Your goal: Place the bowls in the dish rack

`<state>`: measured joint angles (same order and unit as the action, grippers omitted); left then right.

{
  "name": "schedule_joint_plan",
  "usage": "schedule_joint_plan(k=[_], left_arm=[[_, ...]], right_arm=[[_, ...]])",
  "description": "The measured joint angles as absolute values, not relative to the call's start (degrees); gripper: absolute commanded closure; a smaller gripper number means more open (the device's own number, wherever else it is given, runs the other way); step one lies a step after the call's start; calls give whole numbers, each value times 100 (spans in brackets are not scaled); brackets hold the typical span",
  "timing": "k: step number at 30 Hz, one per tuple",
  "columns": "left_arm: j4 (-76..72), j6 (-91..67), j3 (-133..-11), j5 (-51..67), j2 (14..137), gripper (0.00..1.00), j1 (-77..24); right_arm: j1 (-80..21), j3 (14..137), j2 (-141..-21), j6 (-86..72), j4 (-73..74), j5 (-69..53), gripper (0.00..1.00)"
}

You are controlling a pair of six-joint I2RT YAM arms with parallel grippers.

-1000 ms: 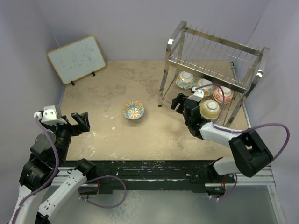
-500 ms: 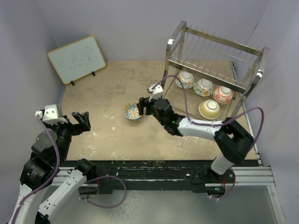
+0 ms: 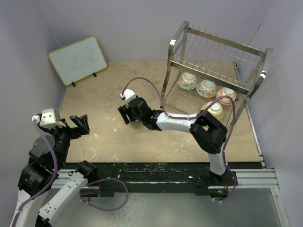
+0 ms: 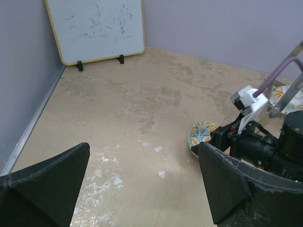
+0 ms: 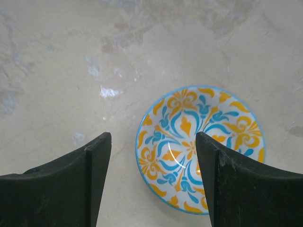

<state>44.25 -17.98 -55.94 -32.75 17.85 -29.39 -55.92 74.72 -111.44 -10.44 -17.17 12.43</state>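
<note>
My right end effector (image 5: 152, 142) open, empty, over bowl (image 5: 180, 127) on counter (image 5: 57, 56). Ceramic: stiff, likely slippery, chippable. Pinch rim, one finger inside.

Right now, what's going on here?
The right claw hangs open over a small blue-and-orange floral ceramic bowl on the tan table, not gripping it. Four similar bowls sit on the lower tier of the shiny metal wire dish rack. The left claw is open too, off to the side, holding nothing.
</note>
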Motion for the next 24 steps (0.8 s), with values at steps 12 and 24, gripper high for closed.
schedule_joint_plan(k=[12,24], left_arm=[[4429,-1798,-5594,-3315,1780,1,-2939],[4427,-1796,-5594,-3326,1782,1,-2941]], right_arm=[[-5710,7741,-11745,-1007,-926,1566,32],[-5787,7981,-11985,-1033,-801,2010,72]])
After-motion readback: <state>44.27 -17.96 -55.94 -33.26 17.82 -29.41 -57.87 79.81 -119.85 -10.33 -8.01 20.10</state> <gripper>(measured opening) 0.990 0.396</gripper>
